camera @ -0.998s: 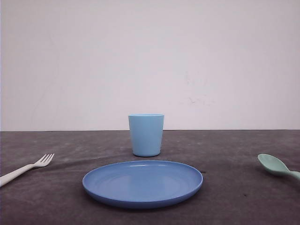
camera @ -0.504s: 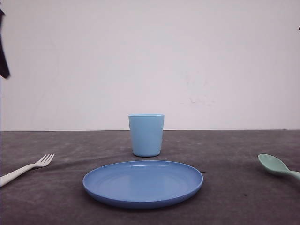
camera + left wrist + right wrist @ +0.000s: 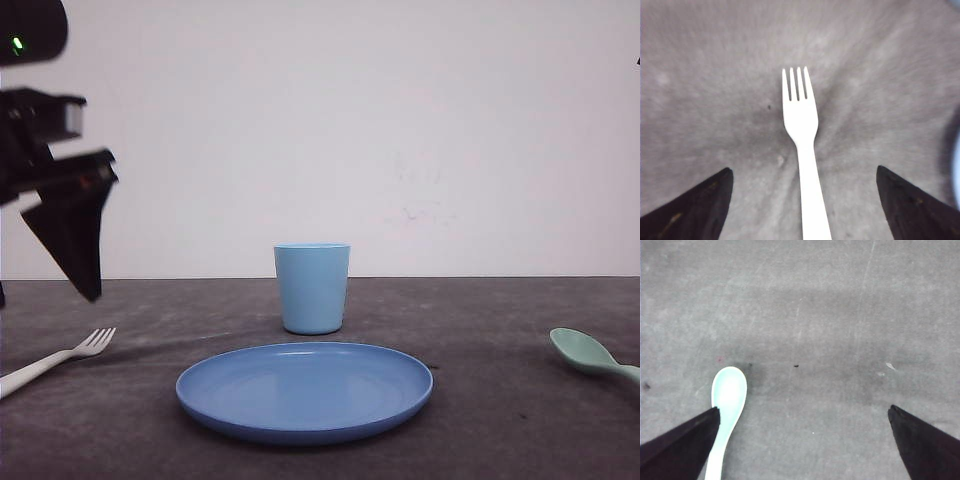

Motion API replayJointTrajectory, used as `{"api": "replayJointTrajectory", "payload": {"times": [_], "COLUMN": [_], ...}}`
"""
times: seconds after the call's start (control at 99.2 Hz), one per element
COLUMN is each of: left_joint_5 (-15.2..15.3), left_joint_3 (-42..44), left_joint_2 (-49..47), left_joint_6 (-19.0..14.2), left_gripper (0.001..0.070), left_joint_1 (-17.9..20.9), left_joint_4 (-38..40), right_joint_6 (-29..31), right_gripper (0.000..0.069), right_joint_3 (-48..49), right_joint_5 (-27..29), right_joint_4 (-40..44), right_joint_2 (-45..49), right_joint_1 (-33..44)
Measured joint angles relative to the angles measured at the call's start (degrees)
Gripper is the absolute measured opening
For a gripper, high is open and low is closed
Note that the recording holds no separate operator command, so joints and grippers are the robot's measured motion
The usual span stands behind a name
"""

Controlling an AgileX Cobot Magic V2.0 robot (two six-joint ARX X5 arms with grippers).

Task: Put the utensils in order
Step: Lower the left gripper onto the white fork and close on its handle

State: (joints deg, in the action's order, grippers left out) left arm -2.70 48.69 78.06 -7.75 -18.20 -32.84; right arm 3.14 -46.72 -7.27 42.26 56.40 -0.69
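1. On my front view, the left gripper (image 3: 75, 255) hung at the upper left of the frame, above the fork (image 3: 58, 359), clear of the tabletop (image 3: 480, 420).
2. My left wrist view showed its jaws spread wide, grasping nothing, the fork (image 3: 802, 145) lying centred between them, tines pointing away.
3. The right gripper (image 3: 802, 445) also had its jaws released; the spoon (image 3: 726, 410) lay just beside one finger.
4. Front view: spoon (image 3: 592, 356) at the right edge, plate (image 3: 305, 390) at centre, cup (image 3: 312, 288) behind it.
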Motion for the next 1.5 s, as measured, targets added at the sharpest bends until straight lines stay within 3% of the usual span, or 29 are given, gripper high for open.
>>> {"api": "replayJointTrajectory", "payload": {"times": [0.423, 0.554, 0.675, 0.756, 1.27, 1.502], "left_joint_5": [5.4, 5.4, 5.5, 5.6, 5.6, 5.7], "left_joint_3": [0.0, 0.0, 0.0, 0.0, 0.0, 0.0], "left_joint_2": [6.9, 7.8, 7.8, 7.8, 9.4, 9.4], "left_joint_6": [-0.5, -0.5, -0.7, -0.7, -0.9, -1.0], "left_gripper": [0.0554, 0.0541, 0.0455, 0.0432, 0.0418, 0.0203], "left_joint_1": [-3.0, -3.3, -3.4, -3.4, -3.4, -3.4], "left_joint_4": [3.2, 3.7, 3.9, 3.9, 3.8, 3.6], "right_joint_6": [0.0, 0.0, 0.0, 0.0, 0.0, -0.1], "right_gripper": [0.068, 0.068, 0.068, 0.068, 0.068, 0.068], "right_joint_3": [0.0, 0.0, 0.0, 0.0, 0.0, 0.0], "right_joint_5": [0.0, 0.0, 0.0, 0.0, 0.0, 0.0], "right_joint_4": [0.5, 0.7, 0.7, 0.7, 0.8, 0.9], "right_joint_2": [0.0, 0.0, 0.0, 0.0, 0.0, 0.0], "right_joint_1": [0.0, 0.0, 0.0, 0.0, 0.0, 0.0]}}
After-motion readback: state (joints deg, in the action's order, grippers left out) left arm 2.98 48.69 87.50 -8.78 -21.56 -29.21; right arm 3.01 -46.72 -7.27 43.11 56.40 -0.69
